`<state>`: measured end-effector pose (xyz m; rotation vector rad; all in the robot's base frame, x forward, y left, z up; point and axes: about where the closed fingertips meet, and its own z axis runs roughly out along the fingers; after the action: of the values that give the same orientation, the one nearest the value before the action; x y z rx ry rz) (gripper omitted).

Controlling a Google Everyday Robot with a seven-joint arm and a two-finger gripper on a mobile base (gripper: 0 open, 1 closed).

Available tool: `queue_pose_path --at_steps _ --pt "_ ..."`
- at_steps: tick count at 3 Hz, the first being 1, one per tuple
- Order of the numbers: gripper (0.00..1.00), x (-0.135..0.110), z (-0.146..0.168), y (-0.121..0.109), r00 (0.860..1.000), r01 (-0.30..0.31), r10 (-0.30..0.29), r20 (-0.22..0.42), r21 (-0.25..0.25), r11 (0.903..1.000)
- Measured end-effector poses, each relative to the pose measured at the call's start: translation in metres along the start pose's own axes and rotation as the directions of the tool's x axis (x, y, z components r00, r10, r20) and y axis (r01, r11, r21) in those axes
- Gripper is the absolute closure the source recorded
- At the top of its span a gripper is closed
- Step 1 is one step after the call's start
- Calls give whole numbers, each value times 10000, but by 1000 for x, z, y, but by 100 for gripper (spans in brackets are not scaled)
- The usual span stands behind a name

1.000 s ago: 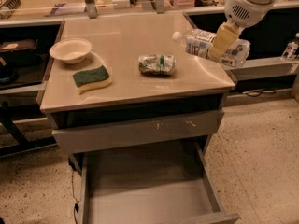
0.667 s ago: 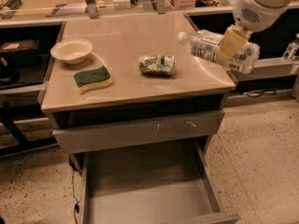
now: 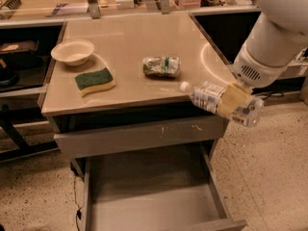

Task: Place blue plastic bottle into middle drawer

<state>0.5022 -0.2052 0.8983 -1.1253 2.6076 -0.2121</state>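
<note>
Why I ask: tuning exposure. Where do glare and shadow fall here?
Camera view: warm yellowish light; a curved glare streak on the tabletop beside the arm; the middle drawer darkest at its back; the gripper, holding the blue plastic bottle off the table's front corner, evenly lit.

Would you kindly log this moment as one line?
gripper shut on blue plastic bottle | beside table near right corner | middle drawer open
</note>
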Motion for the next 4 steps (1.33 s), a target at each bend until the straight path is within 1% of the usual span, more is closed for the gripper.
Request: queue_pose_path --at_steps 1,2,3,4 --pt "100 5 7 5 9999 29 -31 -162 -109 9999" --pt "100 7 14 15 9998 16 -21 -189 -253 9997" --pt "100 11 46 62 9998 -193 182 -117 -1033 9945" --pt "100 17 98 112 9992 -310 253 -295 -2131 9765"
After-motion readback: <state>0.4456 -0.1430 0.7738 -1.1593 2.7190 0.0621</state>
